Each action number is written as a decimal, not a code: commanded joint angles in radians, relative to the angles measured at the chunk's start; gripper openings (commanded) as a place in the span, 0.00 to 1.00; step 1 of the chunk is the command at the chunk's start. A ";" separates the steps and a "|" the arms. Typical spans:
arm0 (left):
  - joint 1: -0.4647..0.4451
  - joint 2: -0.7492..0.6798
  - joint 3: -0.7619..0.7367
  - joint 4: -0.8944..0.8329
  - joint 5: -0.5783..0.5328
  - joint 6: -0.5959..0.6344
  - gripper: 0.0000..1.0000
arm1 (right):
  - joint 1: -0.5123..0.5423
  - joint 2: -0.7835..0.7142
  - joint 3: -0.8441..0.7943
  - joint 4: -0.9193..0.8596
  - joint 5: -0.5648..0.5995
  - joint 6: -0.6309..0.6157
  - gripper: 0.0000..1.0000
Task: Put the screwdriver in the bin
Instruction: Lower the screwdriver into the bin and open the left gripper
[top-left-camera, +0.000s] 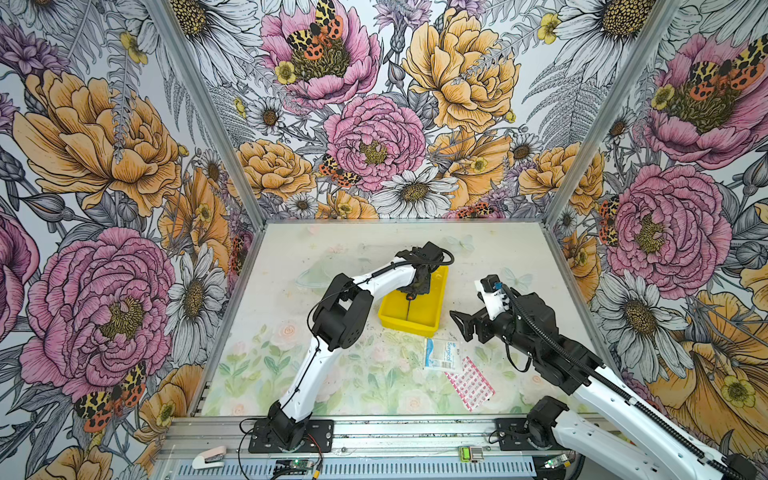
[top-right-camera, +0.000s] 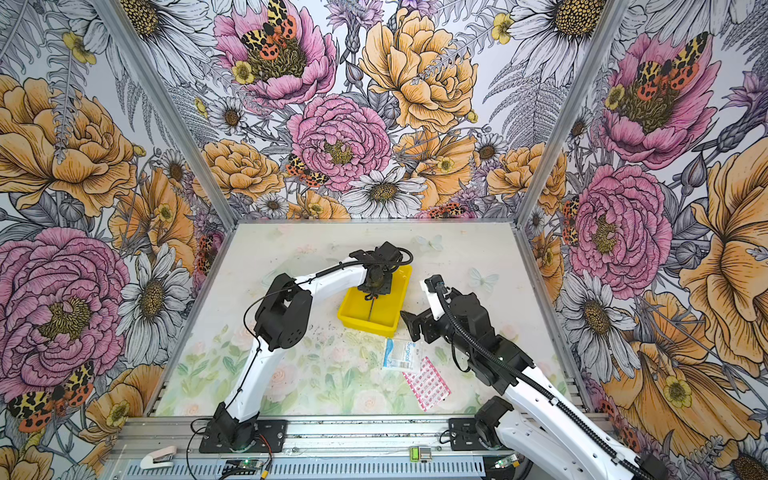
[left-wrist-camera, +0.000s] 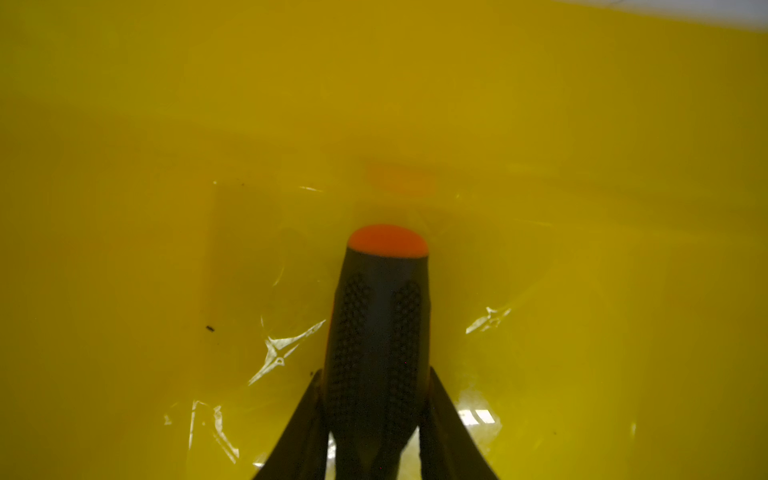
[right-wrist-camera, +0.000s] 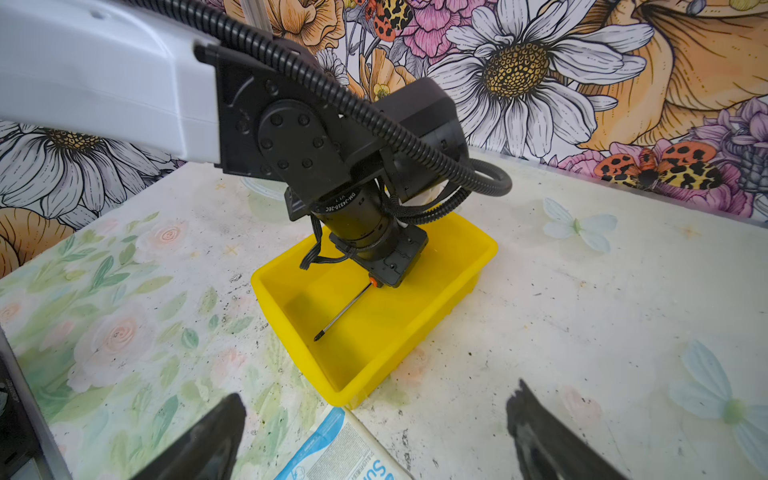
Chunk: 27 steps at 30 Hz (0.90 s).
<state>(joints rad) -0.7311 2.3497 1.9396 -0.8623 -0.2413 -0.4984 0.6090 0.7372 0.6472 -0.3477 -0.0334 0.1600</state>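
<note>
Left fingers (left-wrist-camera: 299, 428) clamp the screwdriver (left-wrist-camera: 378, 332) handle inside the bin (top-left-camera: 409, 324); right fingers (right-wrist-camera: 208, 436), apart, hover at its four o'clock.

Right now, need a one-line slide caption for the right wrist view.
Left gripper holds the screwdriver inside the yellow bin, shaft angled downward; right gripper open in the foreground.
</note>
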 joint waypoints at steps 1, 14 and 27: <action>-0.007 0.026 0.005 0.010 0.024 -0.017 0.08 | -0.008 -0.018 -0.011 0.021 0.017 0.010 1.00; -0.015 0.020 -0.002 0.010 -0.006 -0.016 0.18 | -0.015 -0.036 -0.017 0.020 0.026 0.013 0.99; -0.014 -0.018 0.008 0.010 -0.021 -0.007 0.50 | -0.021 -0.058 -0.014 0.017 0.047 0.010 1.00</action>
<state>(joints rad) -0.7376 2.3497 1.9392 -0.8600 -0.2459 -0.4965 0.5941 0.6941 0.6365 -0.3481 -0.0032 0.1646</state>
